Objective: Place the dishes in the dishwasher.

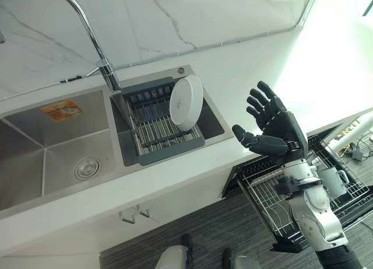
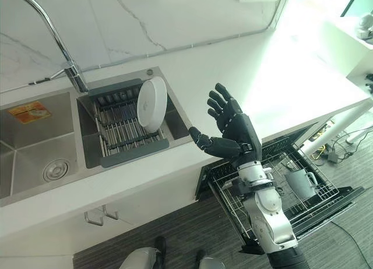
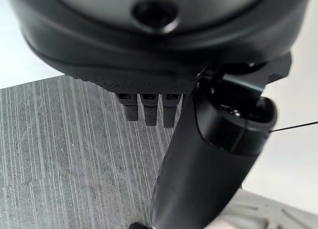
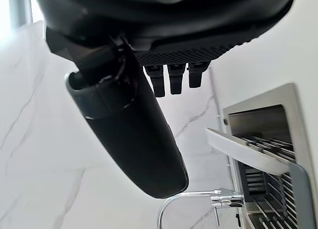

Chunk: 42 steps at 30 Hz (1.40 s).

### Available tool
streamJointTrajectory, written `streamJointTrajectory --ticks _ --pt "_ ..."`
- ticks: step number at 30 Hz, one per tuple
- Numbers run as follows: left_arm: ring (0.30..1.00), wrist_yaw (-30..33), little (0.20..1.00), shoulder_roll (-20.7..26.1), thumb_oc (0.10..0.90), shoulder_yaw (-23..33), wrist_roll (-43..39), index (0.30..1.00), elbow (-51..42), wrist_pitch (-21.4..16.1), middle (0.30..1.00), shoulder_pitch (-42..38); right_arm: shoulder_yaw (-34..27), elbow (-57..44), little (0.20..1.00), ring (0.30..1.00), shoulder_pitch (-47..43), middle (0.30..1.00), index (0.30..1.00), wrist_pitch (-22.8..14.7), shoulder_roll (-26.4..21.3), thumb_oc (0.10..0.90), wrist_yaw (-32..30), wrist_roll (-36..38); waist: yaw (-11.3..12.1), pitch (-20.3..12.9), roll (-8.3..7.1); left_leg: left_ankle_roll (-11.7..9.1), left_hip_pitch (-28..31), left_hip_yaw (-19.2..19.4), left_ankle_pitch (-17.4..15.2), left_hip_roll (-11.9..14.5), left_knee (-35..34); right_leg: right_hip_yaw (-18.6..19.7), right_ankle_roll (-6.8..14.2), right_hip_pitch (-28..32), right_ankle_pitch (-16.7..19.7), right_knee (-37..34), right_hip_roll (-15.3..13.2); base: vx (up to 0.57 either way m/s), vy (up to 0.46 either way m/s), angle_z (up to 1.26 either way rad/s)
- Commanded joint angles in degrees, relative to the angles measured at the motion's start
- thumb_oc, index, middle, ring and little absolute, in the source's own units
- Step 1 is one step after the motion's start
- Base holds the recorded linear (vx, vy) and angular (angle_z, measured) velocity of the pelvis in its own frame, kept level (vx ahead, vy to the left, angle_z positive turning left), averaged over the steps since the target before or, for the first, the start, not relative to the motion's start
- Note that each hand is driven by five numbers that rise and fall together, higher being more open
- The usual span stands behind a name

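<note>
A white plate [image 1: 186, 102] stands on edge in a dark drying rack [image 1: 156, 126] set in the right basin of a steel sink [image 1: 52, 146]. A curved tap [image 1: 87, 32] rises behind the sink, at the foot of a marble wall [image 1: 175, 18]. The left basin holds a drain [image 1: 87, 168] and an orange sticker [image 1: 61, 110]. The right hand [image 1: 280, 126] hangs above the white counter [image 1: 262, 76], right of the rack, its fingers [image 1: 259, 100] spread and straight, holding nothing. Below the counter, a wire dishwasher basket [image 1: 262, 199] is pulled out over the grey floor [image 1: 221, 234]; a grey mug [image 1: 332, 181] sits in it.
</note>
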Motion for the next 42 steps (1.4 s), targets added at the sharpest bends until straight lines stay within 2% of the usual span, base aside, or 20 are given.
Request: streamJointTrajectory --ticks 1,4,5,7,16,24,32,42 --pt "0.900 0.3 0.900 1.6 0.800 -3.6 2.8 0.900 0.3 1.0 0.900 0.8 -3.6 -4.9 0.900 0.900 -6.8 0.900 0.900 -2.1 -0.8 0.800 -2.0 2.1 1.3 -3.1 0.98 -3.1 -0.5 -4.0 -8.2 1.6 0.9 -3.1 4.8 -0.4 -3.8 0.6 -3.9 0.15 0.015 0.00" --pt "0.900 0.3 0.900 2.0 0.800 -4.1 2.7 0.900 0.6 1.4 0.900 1.1 -3.9 -2.9 0.900 0.900 -8.8 0.900 0.900 -0.8 -0.5 0.800 -3.3 5.0 1.9 -3.5 0.85 -3.0 0.3 -4.5 -8.7 1.3 0.9 -3.2 4.9 -0.2 -3.7 0.6 -4.2 0.12 0.013 0.00" --pt "0.900 0.3 0.900 2.0 0.800 -4.4 2.7 0.900 0.6 1.8 0.900 1.3 -4.0 -1.8 0.900 0.900 -9.7 0.900 0.900 -0.2 -0.1 0.800 -2.8 9.6 2.2 -3.7 0.75 -3.0 0.7 -4.6 -8.9 1.2 0.9 -3.3 5.1 -0.2 -3.7 0.6 -4.3 0.11 0.013 0.03" --pt "0.900 0.4 0.900 2.2 0.800 -4.9 2.3 0.900 0.6 2.1 0.900 1.4 -3.9 -0.9 0.900 0.900 -10.8 0.900 0.900 0.6 0.8 0.800 -2.9 11.8 2.7 -3.8 0.68 -2.9 1.0 -5.0 -9.0 1.0 0.9 -3.5 5.1 -0.1 -3.6 0.6 -4.4 0.11 0.004 0.01" --pt "0.900 -0.2 0.900 3.3 0.800 -5.1 3.2 0.900 1.2 2.3 0.900 2.0 -3.0 4.3 0.900 0.900 -18.5 0.900 0.900 2.3 1.6 0.800 -7.9 7.5 4.8 -4.1 0.83 -2.6 1.4 -6.5 -9.4 0.2 0.9 -4.9 5.0 0.5 -3.6 0.6 -5.1 0.06 -0.002 0.05" --pt "0.900 -0.8 0.900 4.4 0.800 -5.6 3.8 0.900 1.3 2.2 0.900 2.5 -2.9 10.3 0.900 0.900 -23.6 0.900 0.900 1.7 1.1 0.800 -12.1 6.0 6.1 -4.4 1.12 -2.5 1.7 -7.5 -9.4 -0.4 0.9 -6.1 5.1 1.3 -3.6 0.6 -5.7 0.03 -0.001 0.15" --pt "0.900 -3.0 0.900 5.4 0.800 -6.0 3.3 0.900 0.2 4.0 0.900 3.2 -2.0 17.2 0.900 0.900 -28.5 0.900 0.900 0.7 1.7 0.800 -16.2 5.2 7.7 -4.6 1.78 -2.2 2.0 -8.3 -9.3 -1.0 0.9 -7.3 5.0 2.1 -3.6 0.6 -6.2 0.02 0.008 0.09" --pt "0.900 -3.2 0.900 5.5 0.800 -7.1 2.7 0.900 0.5 4.3 0.900 3.0 -1.4 23.8 0.900 0.900 -30.4 0.900 0.900 1.0 1.8 0.800 -15.8 7.5 8.6 -4.4 1.90 -2.6 1.7 -9.1 -8.9 -1.0 0.9 -7.8 4.8 2.5 -3.8 0.6 -6.0 0.00 -0.005 0.03"
